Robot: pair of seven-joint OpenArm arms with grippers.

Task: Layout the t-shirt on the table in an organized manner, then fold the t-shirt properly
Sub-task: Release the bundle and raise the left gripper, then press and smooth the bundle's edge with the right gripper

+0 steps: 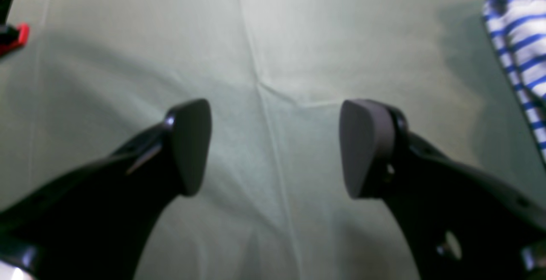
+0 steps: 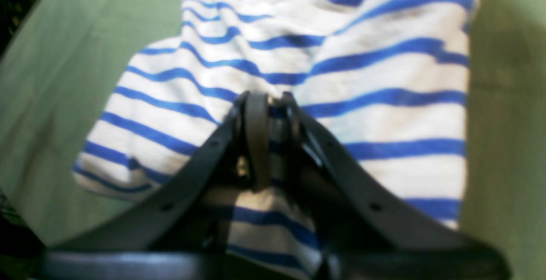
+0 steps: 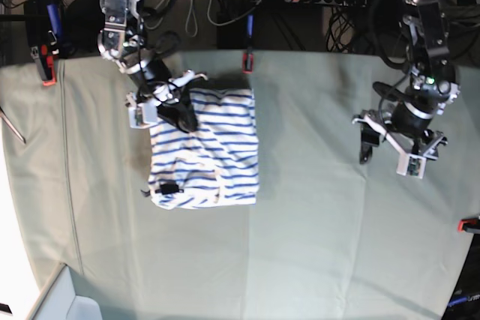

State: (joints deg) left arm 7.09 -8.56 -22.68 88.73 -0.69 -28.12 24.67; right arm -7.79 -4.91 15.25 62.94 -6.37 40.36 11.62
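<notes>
T-shirt (image 3: 206, 148) lies folded on the table (image 3: 322, 222), right claw (image 2: 273, 109) pinching it, left claw (image 1: 275, 147) wide, empty.

The t-shirt (image 3: 206, 151), white with thin blue stripes, lies folded into a rumpled rectangle on the pale grey-green surface (image 3: 322, 215), toward its far edge, a small dark tag at one corner.

Soft knit t-shirt (image 3: 214, 148), matt cloth table (image 3: 330, 230)
</notes>
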